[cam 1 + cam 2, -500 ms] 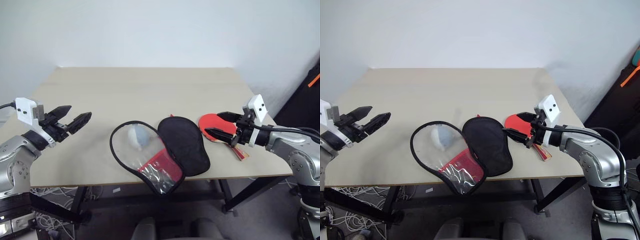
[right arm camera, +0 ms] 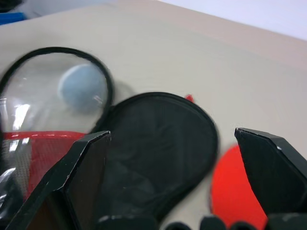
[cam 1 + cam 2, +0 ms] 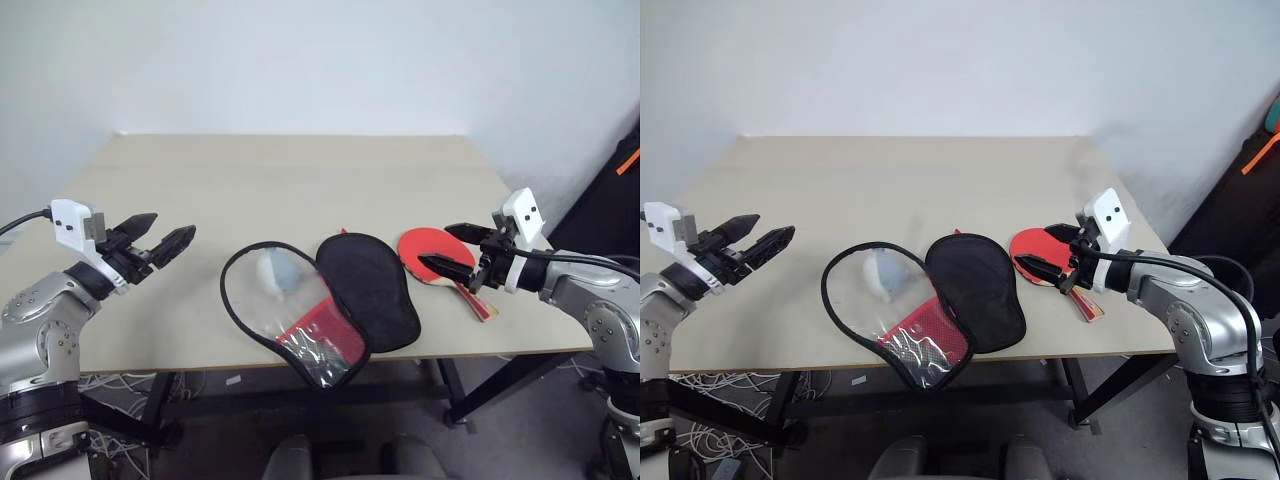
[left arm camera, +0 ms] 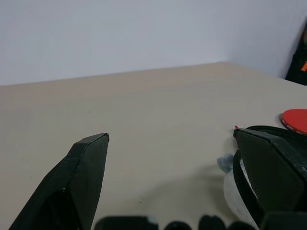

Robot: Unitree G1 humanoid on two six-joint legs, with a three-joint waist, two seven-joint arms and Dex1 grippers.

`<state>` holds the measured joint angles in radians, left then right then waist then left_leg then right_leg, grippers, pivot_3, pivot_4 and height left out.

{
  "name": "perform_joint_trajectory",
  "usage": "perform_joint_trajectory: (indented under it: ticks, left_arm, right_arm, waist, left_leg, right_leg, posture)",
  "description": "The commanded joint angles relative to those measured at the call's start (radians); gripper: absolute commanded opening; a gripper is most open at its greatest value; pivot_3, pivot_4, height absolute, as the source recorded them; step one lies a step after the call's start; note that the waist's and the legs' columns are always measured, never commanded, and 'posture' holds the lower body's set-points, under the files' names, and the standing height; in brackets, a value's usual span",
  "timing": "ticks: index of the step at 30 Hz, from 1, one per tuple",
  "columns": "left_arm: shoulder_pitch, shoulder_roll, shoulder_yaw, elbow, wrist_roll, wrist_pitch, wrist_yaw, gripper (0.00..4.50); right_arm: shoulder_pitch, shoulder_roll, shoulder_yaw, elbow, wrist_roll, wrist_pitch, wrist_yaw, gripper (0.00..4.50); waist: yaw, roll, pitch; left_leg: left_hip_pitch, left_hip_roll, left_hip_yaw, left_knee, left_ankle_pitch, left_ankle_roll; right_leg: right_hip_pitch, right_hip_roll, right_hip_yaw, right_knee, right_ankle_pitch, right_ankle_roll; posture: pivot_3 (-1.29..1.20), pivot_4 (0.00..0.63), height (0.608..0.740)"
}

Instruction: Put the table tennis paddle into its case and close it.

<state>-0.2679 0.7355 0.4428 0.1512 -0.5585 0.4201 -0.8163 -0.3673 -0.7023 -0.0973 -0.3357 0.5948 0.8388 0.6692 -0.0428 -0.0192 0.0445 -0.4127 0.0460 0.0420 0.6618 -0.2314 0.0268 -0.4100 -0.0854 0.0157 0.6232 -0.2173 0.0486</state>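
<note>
The table tennis paddle [image 3: 422,246] lies flat on the table's right side, red face up, its striped handle [image 3: 480,304] pointing to the near right. Its case [image 3: 368,290] lies open flat beside it at the middle front. The black lining half is nearest the paddle. The pale shiny half [image 3: 275,290], with a red patch and a pale round shape in it, lies to the left. My right gripper [image 3: 434,246] hovers open well above the table, holding nothing. My left gripper [image 3: 172,224] hangs open over the table's left, well apart from the case.
The beige table [image 3: 290,175] has bare surface behind and to the left of the case. The case's lower end reaches the table's front edge [image 3: 200,368]. A dark object with an orange strap [image 3: 628,160] stands at the far right. Cables lie on the floor below.
My left gripper has edged a little to the right, toward the case. My right gripper has shifted slightly to the right. Both stay open; paddle and case have not moved.
</note>
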Motion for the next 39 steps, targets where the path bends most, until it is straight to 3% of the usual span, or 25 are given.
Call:
perform_joint_trajectory:
  ticks: [1, 6, 11, 20, 39]
  left_arm:
    - [-0.04, 0.013, -0.017, -0.026, 0.011, -0.023, -0.009, 4.44]
    - [-0.061, 0.027, -0.057, -0.035, 0.019, -0.036, -0.065, 4.44]
    - [-0.066, 0.083, -0.071, -0.095, 0.005, -0.003, -0.114, 4.44]
    - [-0.05, 0.195, -0.086, -0.107, -0.034, 0.027, -0.318, 4.44]
    - [0.029, 0.142, -0.097, -0.105, -0.039, 0.087, -0.365, 4.44]
  right_arm:
    - [0.014, -0.044, -0.07, -0.039, 0.002, 0.018, -0.017, 4.5]
    - [0.027, -0.065, -0.072, -0.007, -0.029, 0.028, -0.04, 4.5]
    - [-0.044, -0.083, -0.033, 0.152, -0.088, 0.077, -0.07, 4.5]
    - [-0.117, -0.082, 0.078, 0.268, -0.187, 0.094, -0.072, 4.5]
    - [-0.108, -0.049, 0.126, 0.283, -0.252, 0.104, -0.074, 4.5]
  waist:
    - [0.0, 0.0, 0.0]
    - [-0.002, 0.0, 0.0]
    - [-0.001, 0.0, 0.0]
    - [-0.001, 0.001, 0.0]
    - [-0.001, 0.001, 0.0]
  left_leg:
    - [0.0, 0.0, 0.0, 0.0, 0.0, 0.0]
    - [0.0, 0.0, 0.0, 0.0, 0.0, 0.001]
    - [0.0, 0.0, 0.001, 0.0, 0.0, 0.001]
    - [0.0, 0.0, 0.001, 0.0, 0.0, 0.001]
    - [0.0, 0.0, 0.001, 0.0, 0.001, 0.001]
  right_leg:
    - [0.0, 0.0, 0.0, 0.0, 0.0, 0.0]
    - [0.0, 0.0, 0.0, 0.0, 0.0, 0.0]
    - [0.0, 0.0, 0.001, 0.0, 0.0, 0.0]
    - [-0.001, 0.0, 0.001, 0.0, -0.001, 0.001]
    - [0.0, 0.0, 0.001, 0.0, -0.002, 0.002]
  posture:
    - [0.0, 0.0, 0.74]
    - [0.0, 0.0, 0.74]
    - [0.0, 0.0, 0.74]
    - [0.0, 0.0, 0.74]
    - [0.0, 0.0, 0.74]
